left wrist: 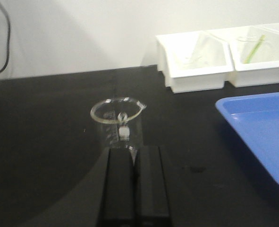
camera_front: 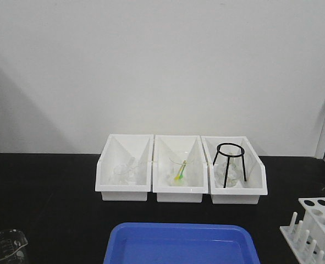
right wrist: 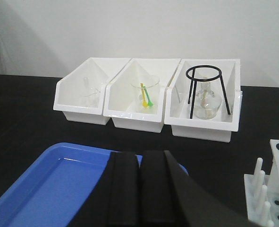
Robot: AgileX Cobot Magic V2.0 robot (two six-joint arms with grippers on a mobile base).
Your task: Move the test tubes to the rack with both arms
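We seem to be at the start: both arms' jaws rest closed and empty, the left gripper [left wrist: 131, 153] facing a beaker [left wrist: 117, 123] holding a tube [left wrist: 123, 128], the rack [camera_front: 314, 231] far right, so opening comes next.

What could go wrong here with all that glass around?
The left gripper, shut, sits right in front of the glass beaker, so a forward move might topple it. The white rack stands at the table's right edge, partly out of view, so aiming tubes into its holes could be hard.
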